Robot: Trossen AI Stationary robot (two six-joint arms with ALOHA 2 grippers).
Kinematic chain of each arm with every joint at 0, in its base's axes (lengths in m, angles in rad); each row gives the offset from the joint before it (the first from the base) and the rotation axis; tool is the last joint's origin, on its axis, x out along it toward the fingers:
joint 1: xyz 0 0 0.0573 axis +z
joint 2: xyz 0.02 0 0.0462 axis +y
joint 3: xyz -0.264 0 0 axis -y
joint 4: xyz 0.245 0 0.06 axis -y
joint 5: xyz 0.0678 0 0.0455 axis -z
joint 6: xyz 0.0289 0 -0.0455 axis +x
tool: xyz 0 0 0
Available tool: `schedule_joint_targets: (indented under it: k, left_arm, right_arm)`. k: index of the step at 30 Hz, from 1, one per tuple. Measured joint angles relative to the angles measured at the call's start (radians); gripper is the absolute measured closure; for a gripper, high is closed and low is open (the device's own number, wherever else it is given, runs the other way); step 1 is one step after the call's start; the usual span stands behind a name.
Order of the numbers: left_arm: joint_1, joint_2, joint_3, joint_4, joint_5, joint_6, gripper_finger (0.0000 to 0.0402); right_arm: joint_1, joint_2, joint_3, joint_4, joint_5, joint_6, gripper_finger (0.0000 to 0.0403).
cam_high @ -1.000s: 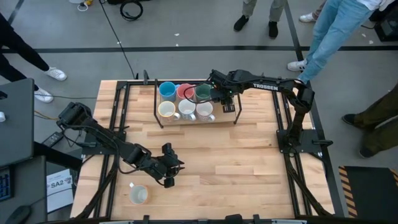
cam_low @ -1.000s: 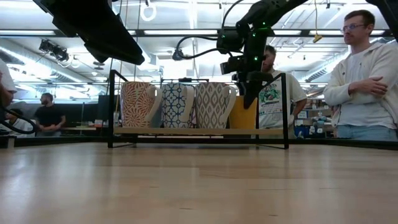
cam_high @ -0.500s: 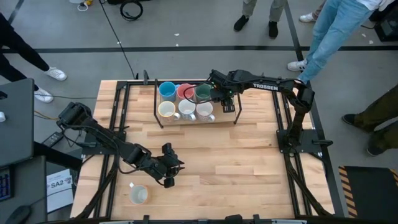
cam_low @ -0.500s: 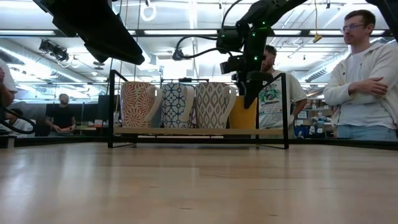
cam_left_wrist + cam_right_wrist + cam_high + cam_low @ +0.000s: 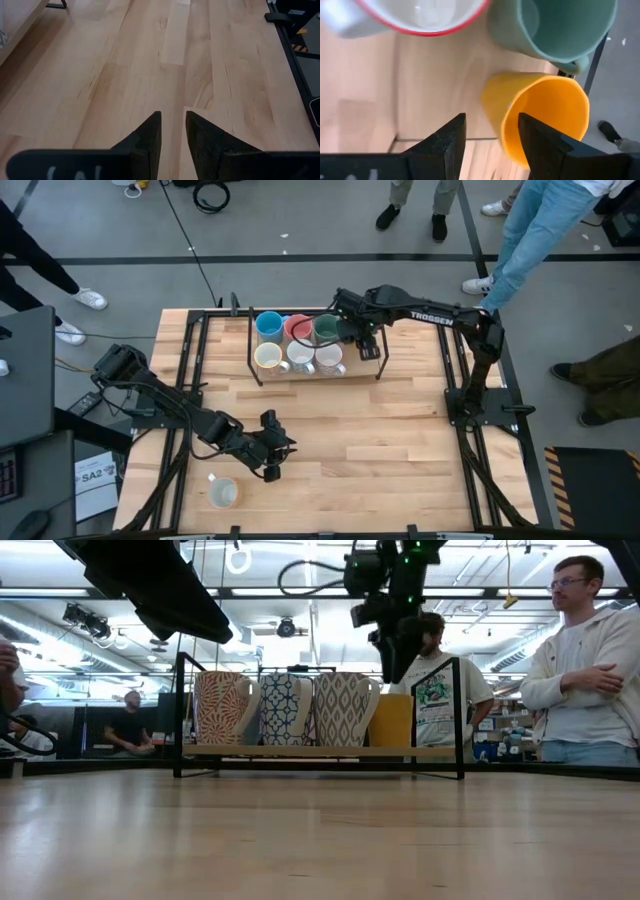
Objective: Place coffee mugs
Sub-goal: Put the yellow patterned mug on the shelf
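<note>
The right gripper (image 5: 366, 343) hangs above the rack (image 5: 250, 358) at the upper middle of the high view. Its fingers are apart and hold nothing. Under it stands the orange mug (image 5: 542, 117), next to the green mug (image 5: 326, 329). The left gripper (image 5: 272, 472) is low at the lower left, fingers narrow, empty. A white mug (image 5: 222, 493) sits alone near it.

Dark arms, white TROSSEN lettering
</note>
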Motion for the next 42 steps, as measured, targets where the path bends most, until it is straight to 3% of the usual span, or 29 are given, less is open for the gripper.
schedule_joint_targets:
  k: [5,15,24,29,34,42]
  left_arm:
    - [0.000,0.000,0.000,0.006,0.004,0.000,0.0306]
    - [0.000,0.000,0.008,0.062,0.169,-0.002,0.0306]
    - [0.000,0.000,0.107,0.007,0.296,0.001,0.0306]
    - [-0.010,0.000,0.193,-0.168,0.409,-0.028,0.0306]
    - [-0.043,0.000,0.309,-0.510,0.511,-0.109,0.0306]
    - [-0.135,0.000,0.478,-0.919,0.536,-0.158,0.0306]
  right_arm:
    - [0.050,0.000,0.066,-0.097,0.000,0.070,0.0217]
    - [0.202,0.000,0.100,-0.165,-0.030,0.225,0.0217]
    - [0.364,0.000,0.100,-0.154,-0.051,0.373,0.0217]
    - [0.450,0.000,0.100,-0.114,-0.052,0.461,0.0217]
    - [0.527,0.000,0.100,-0.056,-0.052,0.517,0.0217]
    - [0.618,0.000,0.099,0.080,-0.052,0.550,0.0217]
